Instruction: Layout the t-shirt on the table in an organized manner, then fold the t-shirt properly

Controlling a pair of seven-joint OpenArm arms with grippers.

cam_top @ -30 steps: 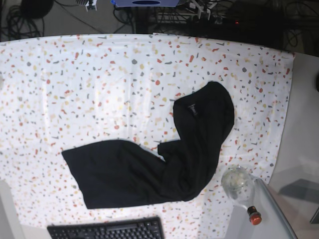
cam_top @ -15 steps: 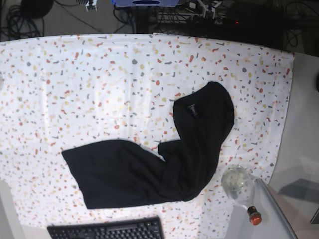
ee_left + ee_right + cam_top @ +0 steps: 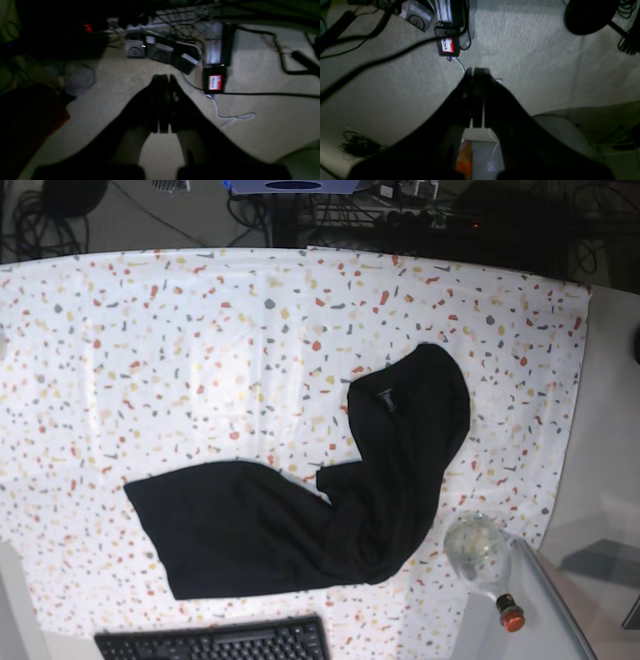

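Nothing of the job is done as far as I can judge: the plain black soft fabric t-shirt lies bunched and bent on the large flat table clad in white cloth with red, orange, yellow and grey flecks, and both laying it out and folding it are left.

Going left to right in the base view: neither of my arms shows over the table there. My right gripper has its jaws pressed together with nothing between them, pointing at grey carpet and dark cables rather than at the garment. The t-shirt is outside what that wrist camera sees, so it sits well apart from these fingertips.

The shirt's wide flat part sprawls to the left, near the black keyboard. It then kinks upward into a narrower, doubled-over lobe on the right, where a small label mark shows. Creases run where the two parts meet.

My left gripper is likewise closed and empty, over carpet and a grey power strip, away from the cloth.
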